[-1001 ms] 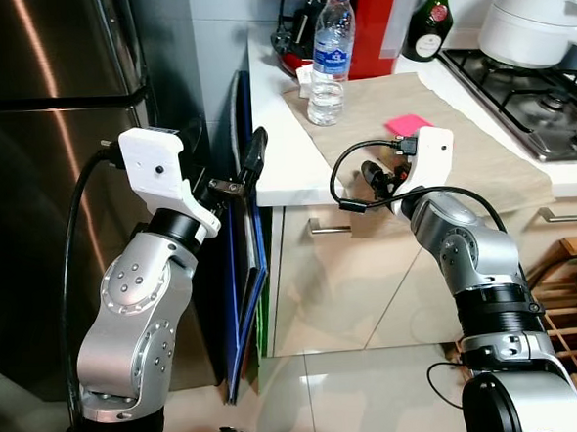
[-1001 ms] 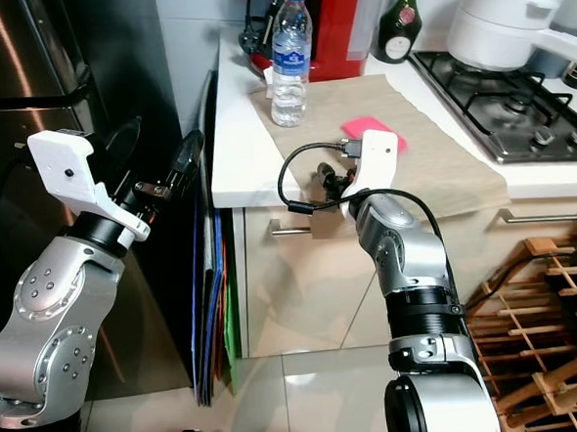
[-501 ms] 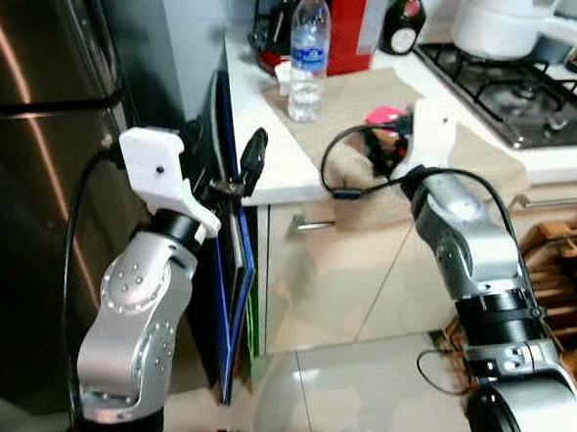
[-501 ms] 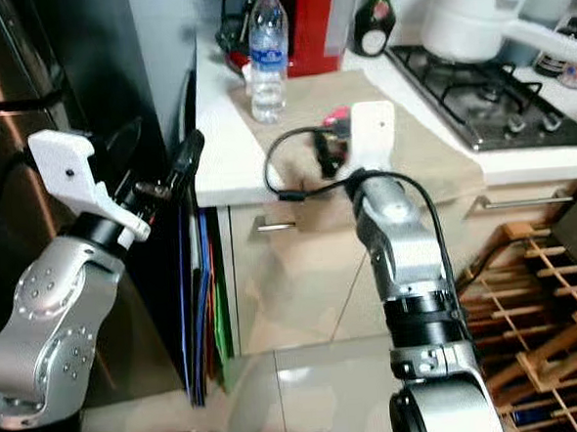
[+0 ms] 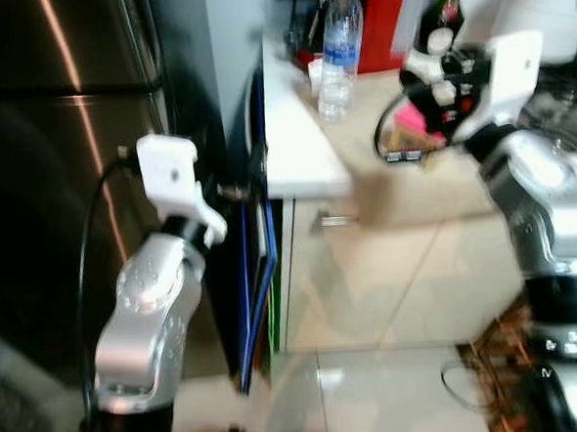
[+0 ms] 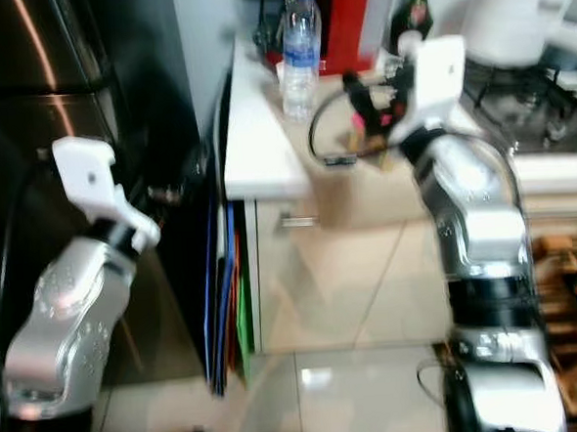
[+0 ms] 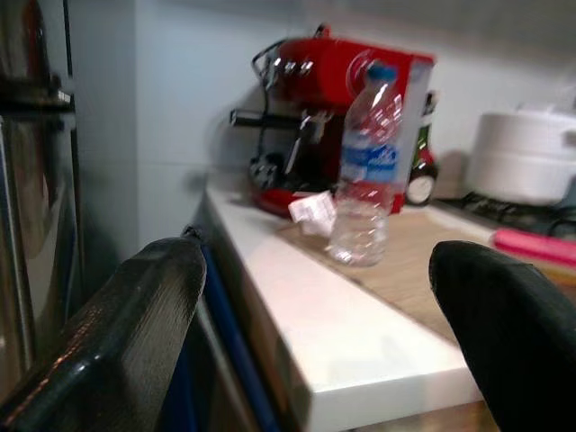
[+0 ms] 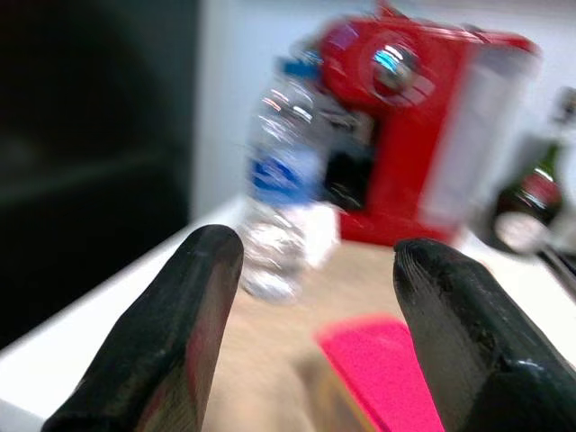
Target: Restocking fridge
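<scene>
- A clear plastic water bottle [image 6: 299, 51] with a blue cap is seen standing upright on the white counter [image 6: 257, 144], at its far end, just in front of a red coffee machine [image 7: 346, 108].
- A stainless fridge [image 5: 64, 142] is seen to the left of the counter, with its doors closed.
- The right claw [image 8: 306, 297] is raised over the counter and aimed at the bottle, with its two black fingers spread apart and nothing between them.
- A pink object [image 8: 378, 364] lies on the beige mat between this claw and the bottle.
- For a good grasp, the bottle is best approached level, with the fingers closed around its ribbed middle, so that it is not tipped against the coffee machine.
- The right arm is bent at the elbow, with the forearm lifted above the counter edge.
- The left claw [image 7: 315, 333] is held low beside the fridge, at the counter's near-left corner, fingers parted and empty.
- The head views are blurred.
</scene>
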Tool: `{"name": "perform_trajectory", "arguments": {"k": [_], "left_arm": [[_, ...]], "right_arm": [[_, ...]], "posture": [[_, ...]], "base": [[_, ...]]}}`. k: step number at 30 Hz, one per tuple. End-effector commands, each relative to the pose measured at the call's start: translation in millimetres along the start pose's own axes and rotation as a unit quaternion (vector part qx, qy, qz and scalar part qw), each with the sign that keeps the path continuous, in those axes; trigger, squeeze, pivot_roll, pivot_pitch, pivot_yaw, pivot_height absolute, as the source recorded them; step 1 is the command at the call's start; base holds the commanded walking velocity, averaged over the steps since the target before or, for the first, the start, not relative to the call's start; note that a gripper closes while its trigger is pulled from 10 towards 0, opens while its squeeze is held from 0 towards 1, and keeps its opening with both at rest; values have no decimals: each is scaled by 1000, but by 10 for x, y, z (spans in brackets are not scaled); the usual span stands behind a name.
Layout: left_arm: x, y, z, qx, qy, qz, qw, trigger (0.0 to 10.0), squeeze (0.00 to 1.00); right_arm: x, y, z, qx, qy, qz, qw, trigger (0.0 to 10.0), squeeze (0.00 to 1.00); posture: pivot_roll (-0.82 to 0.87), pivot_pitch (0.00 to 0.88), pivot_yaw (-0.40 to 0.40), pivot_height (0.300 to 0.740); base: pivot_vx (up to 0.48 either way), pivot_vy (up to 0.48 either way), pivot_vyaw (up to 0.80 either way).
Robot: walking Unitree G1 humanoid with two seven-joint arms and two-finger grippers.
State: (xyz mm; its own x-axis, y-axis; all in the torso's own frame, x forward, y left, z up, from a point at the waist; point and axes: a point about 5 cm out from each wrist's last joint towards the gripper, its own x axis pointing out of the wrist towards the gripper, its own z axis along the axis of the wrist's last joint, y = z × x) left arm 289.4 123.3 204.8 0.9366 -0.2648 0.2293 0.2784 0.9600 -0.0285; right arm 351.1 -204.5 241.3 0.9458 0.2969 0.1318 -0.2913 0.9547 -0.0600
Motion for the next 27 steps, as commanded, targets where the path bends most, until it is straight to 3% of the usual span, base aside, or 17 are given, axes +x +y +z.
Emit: {"name": "perform_trajectory", "arguments": {"k": [1,5,9,16,22,27], "left_arm": [[88,-36,7,7,-6,12,1000,10000,0],[172,-19,-53,11,2,32,999,10000,0],[182,-21,-77,11,3,33,999,10000,0],[189,41,-36,10,-11,56,998,10000,0],[182,97,-16,16,-13,70,997,10000,0],[149,110,14,16,-19,70,997,10000,0]], "right_arm": [[-29,-124,63,0,-13,-32,999,10000,0],[-2,-24,73,17,-38,-50,998,10000,0],[27,63,19,28,-31,-47,998,10000,0],[22,236,-27,17,-37,-27,999,10000,0],[17,271,-5,28,-41,-15,999,10000,0],[-21,266,68,33,-39,37,998,10000,0]], "posture": [[-24,22,-19,740],[-44,30,-15,740],[-52,34,-14,740],[-42,46,-10,740],[-29,51,-10,740],[-25,54,-11,740]], "base": [[345,-330,0],[371,-301,264],[370,-302,669],[367,-304,679],[0,0,96],[0,0,0]]}}
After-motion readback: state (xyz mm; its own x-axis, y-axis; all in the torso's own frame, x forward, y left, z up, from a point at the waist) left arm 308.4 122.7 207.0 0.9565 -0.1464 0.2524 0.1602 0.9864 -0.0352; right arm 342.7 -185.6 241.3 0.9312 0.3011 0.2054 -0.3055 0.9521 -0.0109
